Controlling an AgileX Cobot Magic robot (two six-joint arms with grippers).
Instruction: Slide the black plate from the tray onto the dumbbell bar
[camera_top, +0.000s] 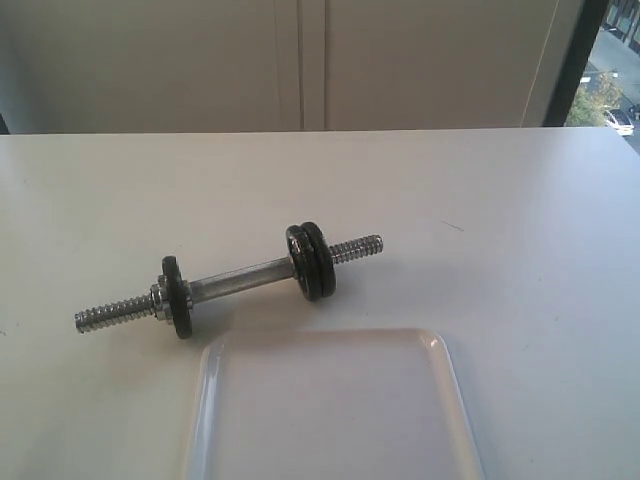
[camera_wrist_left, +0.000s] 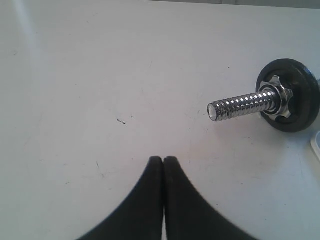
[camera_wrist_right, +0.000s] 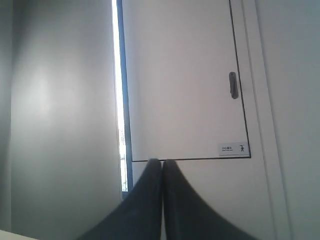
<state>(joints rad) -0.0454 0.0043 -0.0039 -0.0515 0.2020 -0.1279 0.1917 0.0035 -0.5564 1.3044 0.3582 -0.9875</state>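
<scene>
The jaws of your left gripper (camera_wrist_left: 163, 161) were pressed together, holding nothing, over the table (camera_wrist_left: 100, 75) near the threaded end of the bar (camera_wrist_left: 240, 104); those of your right gripper (camera_wrist_right: 162, 162) met too, facing a wall (camera_wrist_right: 60, 125). Three plates (camera_top: 312, 260) sat on the bar just beside the tray (camera_top: 330, 400): two together, one apart.

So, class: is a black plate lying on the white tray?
No, the tray looks bare where visible; three black plates sit on the dumbbell bar.

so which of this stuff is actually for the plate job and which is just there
For the job: dumbbell bar; single black plate and pair of black plates, all on the bar; white tray.
Just there: table; cabinet door; window.
</scene>
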